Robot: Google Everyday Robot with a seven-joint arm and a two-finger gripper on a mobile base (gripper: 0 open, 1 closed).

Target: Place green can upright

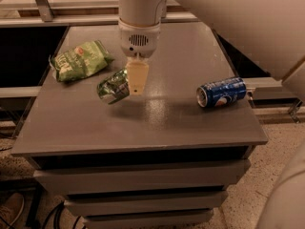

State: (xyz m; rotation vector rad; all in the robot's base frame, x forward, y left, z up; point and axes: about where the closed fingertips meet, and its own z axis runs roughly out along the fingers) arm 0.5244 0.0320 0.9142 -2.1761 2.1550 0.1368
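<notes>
Camera view, single frame. White robot arm (pixel 139 13) comes down from the top edge over the flat grey tabletop (pixel 157 123) of a cabinet with grey drawer fronts (pixel 143 182) below. Two-finger gripper (pixel 130 87) sits over the left-centre of the top, pointing down. One cream-coloured finger (pixel 137 78) is visible across the near side of the small shiny green aluminium drink can (pixel 112 86); the second finger is hidden behind it. Gripper reads as closed onto the green can, gripping it near its right end. Green can is not upright: tilted, with its silver end facing down and to the left, and a dark shadow on the tabletop just beneath and to the right of it. Whether its lower end touches the surface: cannot tell. Crumpled flat green snack bag (pixel 78 60) lies near the can, to its upper left, close to the left edge. Blue aluminium drink can with red-white logo (pixel 222 91) lies on its side well apart, near the right edge, open end facing left.
</notes>
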